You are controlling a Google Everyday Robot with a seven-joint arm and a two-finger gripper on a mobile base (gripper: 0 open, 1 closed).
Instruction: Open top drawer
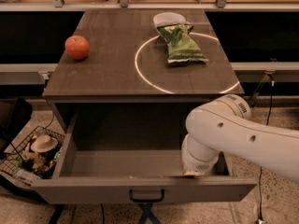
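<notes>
The top drawer stands pulled far out from under the brown table top, showing its deep plain grey box, which holds nothing I can see. Its flat front carries a small black loop handle at the centre. My white arm reaches in from the right and bends down into the drawer's right part. The gripper is down behind the inner side of the drawer front, mostly hidden by the wrist and the front's top edge.
On the table top lie a red apple, a green chip bag and a white bowl, the bag inside a white ring of light. A wire basket of items sits on the floor at left. Cables hang at right.
</notes>
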